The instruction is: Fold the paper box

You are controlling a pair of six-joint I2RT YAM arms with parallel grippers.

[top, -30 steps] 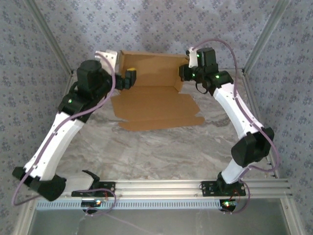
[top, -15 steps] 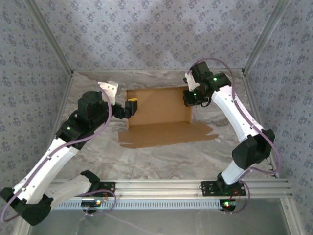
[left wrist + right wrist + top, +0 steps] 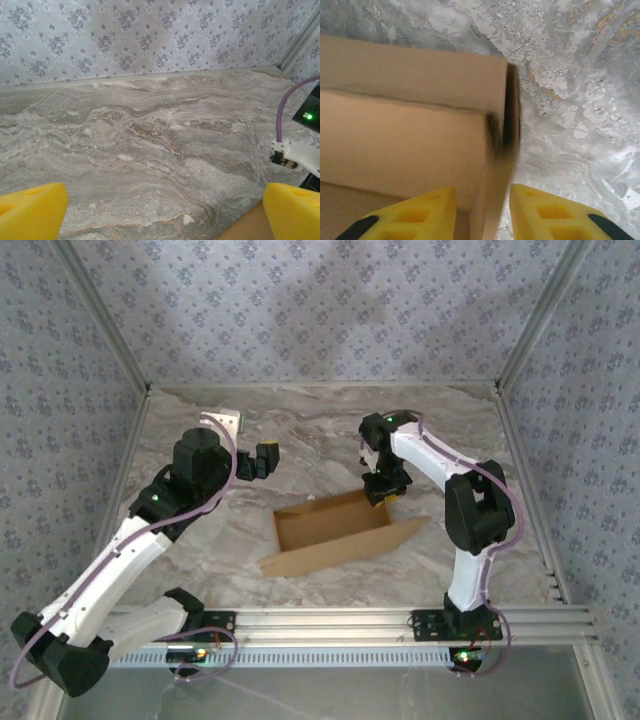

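The paper box (image 3: 335,530) is tan cardboard and sits partly folded on the marble table, with its walls raised and a long front flap standing up on the side near me. My right gripper (image 3: 383,490) is at its right rear corner. In the right wrist view the yellow fingers (image 3: 420,212) straddle the box's right side wall (image 3: 410,130), and the gripper (image 3: 482,215) is opening. My left gripper (image 3: 265,458) hovers open to the left of the box, apart from it. In the left wrist view that gripper (image 3: 165,215) has nothing between its fingers, and a corner of the box (image 3: 245,227) shows at the bottom right.
Wallpapered walls with aluminium posts close in the table (image 3: 300,430) on three sides. A metal rail (image 3: 330,625) runs along the near edge by the arm bases. The right arm's white link and purple cable (image 3: 295,150) appear at the right edge of the left wrist view.
The box has come from the back of the table toward the near middle, carried by the right gripper. The left gripper has stayed back.
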